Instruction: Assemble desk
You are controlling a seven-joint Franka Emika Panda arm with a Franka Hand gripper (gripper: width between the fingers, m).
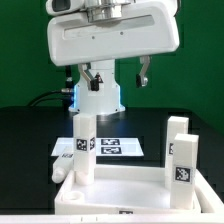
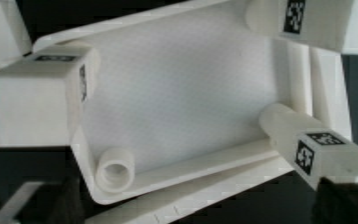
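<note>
Evenly and brightly lit from above in the exterior view, with whites near blown out on the robot base (image 1: 100, 95) and desk (image 1: 120, 190). Black table (image 1: 25, 130) matte, barely any glare. Soft and low in resolution throughout. Dimmer and greyer in the wrist view, edges blurred, tags (image 2: 311, 152) smeared.

The desk (image 1: 120, 190) lies upside down at the front of the black counter: a white rimmed tabletop panel (image 2: 176, 110) with white square-bar legs (image 1: 84, 148) standing upright from its corners, each bearing black-and-white tag stickers (image 1: 183, 173).
</note>
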